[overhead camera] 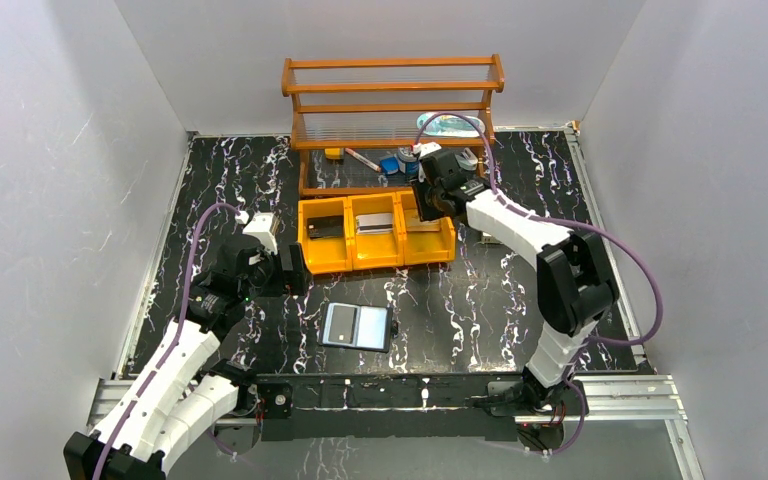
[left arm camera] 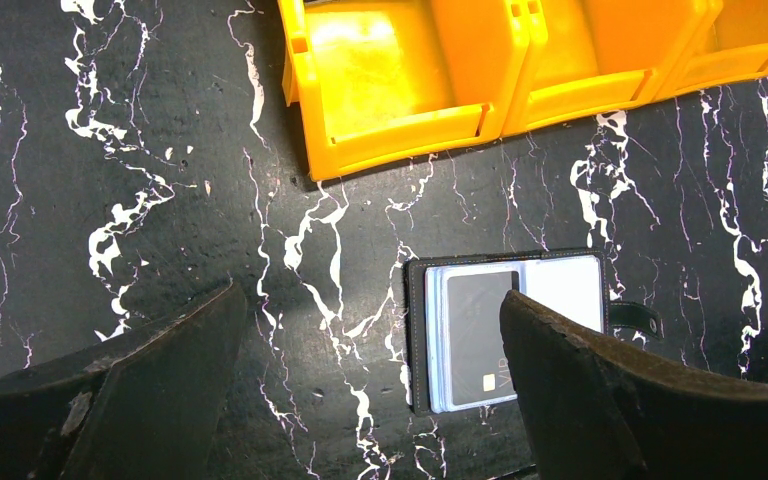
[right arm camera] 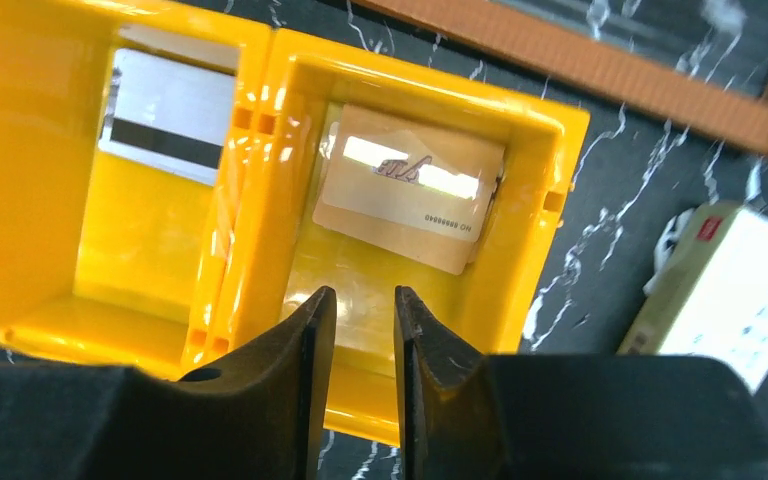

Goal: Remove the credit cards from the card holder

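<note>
The card holder (overhead camera: 357, 327) lies open on the black table, its pale panels (left arm camera: 560, 285) facing up. A dark credit card (left arm camera: 475, 330) sits in its left panel. My left gripper (left arm camera: 372, 292) hangs wide open above the table; its right finger overlaps the holder's middle in the left wrist view. My right gripper (right arm camera: 362, 292) hovers over the right compartment of the yellow bin tray (right arm camera: 430, 85), jaws slightly apart with nothing between them. A tan card (right arm camera: 405, 190) lies in that compartment. In the middle one is a silver card (right arm camera: 170, 115) with a black stripe, and in the left one a dark card (overhead camera: 326, 227).
A wooden rack (overhead camera: 392, 110) stands behind the bin tray, with small items under it. A pale boxy device (right arm camera: 730, 290) lies on the table right of the tray. White walls close in the table on three sides.
</note>
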Controlling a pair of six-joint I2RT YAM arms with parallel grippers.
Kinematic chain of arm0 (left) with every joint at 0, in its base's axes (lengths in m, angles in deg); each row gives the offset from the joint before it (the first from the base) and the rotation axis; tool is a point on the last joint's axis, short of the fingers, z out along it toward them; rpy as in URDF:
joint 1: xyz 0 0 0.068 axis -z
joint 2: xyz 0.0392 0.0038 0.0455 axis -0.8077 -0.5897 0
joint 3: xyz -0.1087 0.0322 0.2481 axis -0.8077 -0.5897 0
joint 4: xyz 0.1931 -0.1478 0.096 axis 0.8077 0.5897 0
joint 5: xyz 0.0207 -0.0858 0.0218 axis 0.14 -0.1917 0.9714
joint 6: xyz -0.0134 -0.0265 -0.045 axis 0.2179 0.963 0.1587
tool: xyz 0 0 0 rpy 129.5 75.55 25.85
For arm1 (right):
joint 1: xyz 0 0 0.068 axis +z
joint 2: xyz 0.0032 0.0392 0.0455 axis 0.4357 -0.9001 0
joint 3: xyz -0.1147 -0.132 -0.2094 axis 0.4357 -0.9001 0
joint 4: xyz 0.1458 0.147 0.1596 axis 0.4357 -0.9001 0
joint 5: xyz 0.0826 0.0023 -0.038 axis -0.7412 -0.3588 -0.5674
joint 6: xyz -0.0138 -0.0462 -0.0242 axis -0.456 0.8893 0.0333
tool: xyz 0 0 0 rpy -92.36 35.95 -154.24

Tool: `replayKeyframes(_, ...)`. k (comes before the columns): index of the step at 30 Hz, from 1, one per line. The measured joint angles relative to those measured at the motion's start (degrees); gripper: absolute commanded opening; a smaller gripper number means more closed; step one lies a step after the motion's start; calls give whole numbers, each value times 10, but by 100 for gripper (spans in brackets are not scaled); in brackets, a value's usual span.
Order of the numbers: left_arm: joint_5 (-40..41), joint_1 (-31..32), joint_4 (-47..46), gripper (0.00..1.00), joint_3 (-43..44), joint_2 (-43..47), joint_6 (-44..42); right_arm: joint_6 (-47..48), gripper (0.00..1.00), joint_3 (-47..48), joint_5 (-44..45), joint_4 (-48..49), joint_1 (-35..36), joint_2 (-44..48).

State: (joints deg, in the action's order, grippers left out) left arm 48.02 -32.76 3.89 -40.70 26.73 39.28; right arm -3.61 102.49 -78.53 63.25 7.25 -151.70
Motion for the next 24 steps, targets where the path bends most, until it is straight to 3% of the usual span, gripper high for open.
replayKeyframes(4, 0, 0, 0, 98, 0, 0, 0, -99, 35, 26, 3, -43, -7, -41)
replayKeyframes(9, 0, 0, 0, 98, 0, 0, 0, -158, 34, 37, 8, -92, -7, -89)
replayKeyframes(24, 0, 0, 0, 98, 0, 0, 0, -207, 36, 66, 61, -91, -7, -162)
